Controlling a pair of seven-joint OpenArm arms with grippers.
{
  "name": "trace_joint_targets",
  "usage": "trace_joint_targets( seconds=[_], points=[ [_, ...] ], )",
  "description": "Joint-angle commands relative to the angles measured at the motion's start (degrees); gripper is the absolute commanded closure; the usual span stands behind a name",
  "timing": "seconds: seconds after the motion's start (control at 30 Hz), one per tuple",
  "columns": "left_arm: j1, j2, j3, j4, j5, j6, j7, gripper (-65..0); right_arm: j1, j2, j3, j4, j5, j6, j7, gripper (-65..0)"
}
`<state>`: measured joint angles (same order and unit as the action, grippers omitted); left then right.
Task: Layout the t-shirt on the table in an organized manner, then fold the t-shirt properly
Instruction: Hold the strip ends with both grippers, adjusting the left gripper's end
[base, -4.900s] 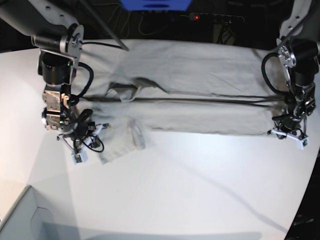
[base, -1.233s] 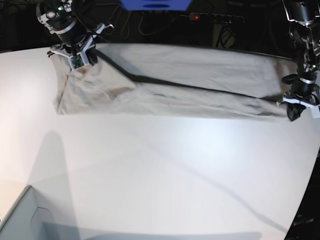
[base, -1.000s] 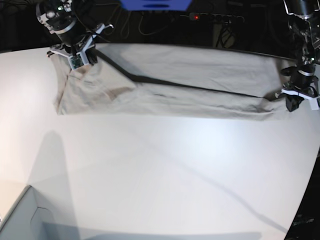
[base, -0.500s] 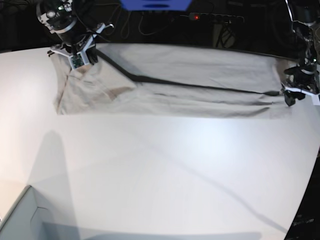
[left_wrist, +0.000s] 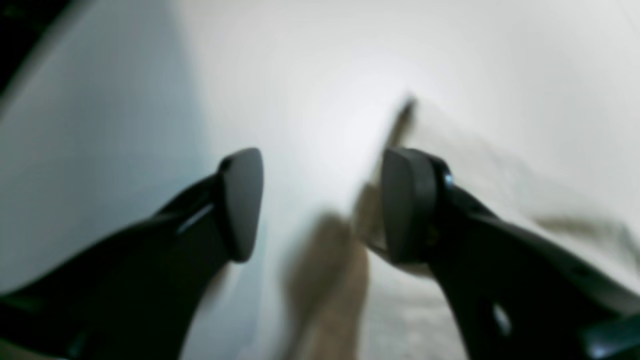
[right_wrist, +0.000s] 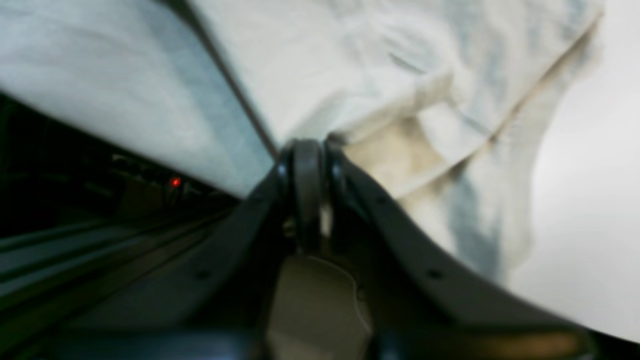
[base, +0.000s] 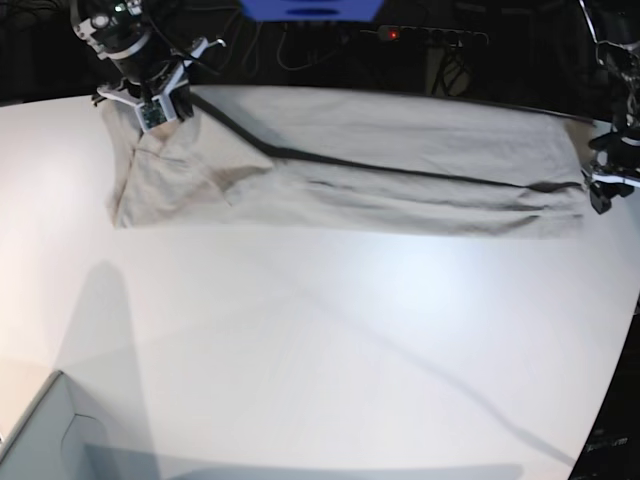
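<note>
Shirt lies stretched along table's far edge; right gripper pinches its corner, jaws nearly closed; left gripper jaws apart, holding nothing.

From my base view the table is brightly lit from above, with a soft glare patch near the middle and a dark surround beyond its curved far edge, which bows from lens distortion. I see 1 long thin shadow line crossing the t-shirt and a broad faint shadow at the lower left. Both wrist views are heavily blurred: in the left one the cloth washes out to white glare, and the right one is soft throughout, with dim background.
</note>
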<state>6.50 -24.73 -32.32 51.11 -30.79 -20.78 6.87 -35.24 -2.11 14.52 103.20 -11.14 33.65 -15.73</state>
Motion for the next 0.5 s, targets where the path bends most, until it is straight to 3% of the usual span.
trace_joint_targets(
  seconds=[0.0,0.1,0.23,0.4,0.47],
  points=[
    [-0.3,-1.1,-0.8,1.1,-0.6,0.0,-1.2,-39.7,-0.5,-0.1,1.4,1.8,0.9,0.4,1.4,-8.5],
    [-0.2,-1.3,-2.1,1.1,-0.6,0.0,-1.2,-43.9,-0.8,-0.3,2.7,2.6,1.0,0.4,1.4,-17.3],
    [-0.2,-1.2,-4.6,1.1,-0.6,0.0,-1.2,-44.2,-0.8,-0.1,3.7,3.3,1.0,0.4,1.4,-27.4],
    [-0.2,-1.0,-6.3,1.1,-0.6,0.0,0.7,-44.6,-0.3,-3.8,6.8,7.4,1.0,0.4,1.8,-33.8],
    [-0.2,-1.2,-6.3,1.1,-0.6,-0.1,4.0,-49.8,0.2,-4.0,5.4,7.7,1.0,0.4,1.5,-34.5]
  ],
)
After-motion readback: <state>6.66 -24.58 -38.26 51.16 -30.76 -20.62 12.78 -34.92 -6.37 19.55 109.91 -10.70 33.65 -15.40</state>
